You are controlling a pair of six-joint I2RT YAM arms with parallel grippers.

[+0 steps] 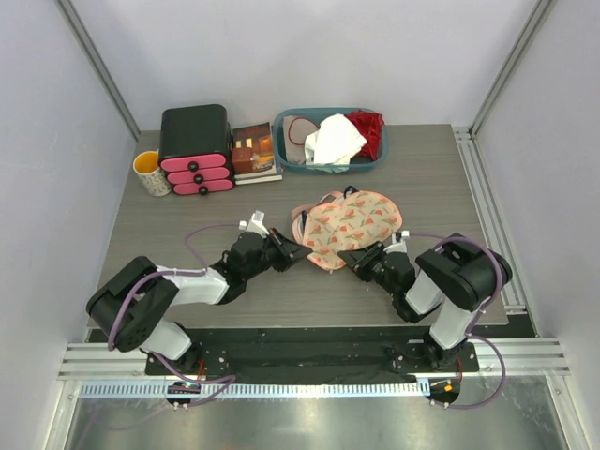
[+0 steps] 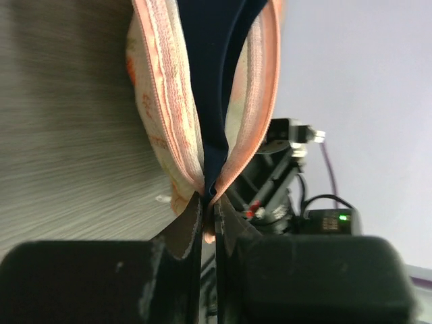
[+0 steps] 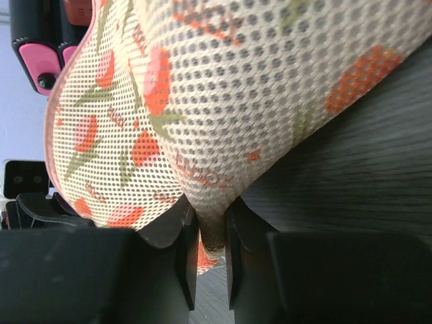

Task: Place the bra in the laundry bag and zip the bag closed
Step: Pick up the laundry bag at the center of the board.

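**Bench** [image 1: 441, 178]: grey wood-grain surface. A teal basket [image 1: 291, 159] of cloths stands at the far edge, well apart from the work and not involved.

**Laundry bag** [image 1: 361, 225]: lies at the centre of the bench, between the two arms. It is floral mesh with pink trim. Both arms are at its near side, the left at the left end and the right at the near edge.

**Bra** [image 2: 212, 81]: inside the bag. The left wrist view shows dark navy fabric filling the gap between the two zipper tapes, down to the point where they meet. It can be partly made out from the overhead view.

**Left end effector** [image 2: 209, 209]: fingers together, pinched at the bag's end where the zipper tapes converge. Whether it holds the slider or only the end tab cannot be told.

**Right end effector** [image 3: 210, 223]: fingers closing on a fold of the bag's mesh wall, just above the bench.

**Zipper** [image 2: 165, 88]: the tapes stand spread apart along the visible length, so it is not closed.

**Assessment:** placing looks done and the closing step is in hand, with the bag being braced at two points. The next move calls for one hold to anchor the bag while the slider is drawn along the track. Navy fabric sits close to the teeth and could snag, so it should be tucked clear first.
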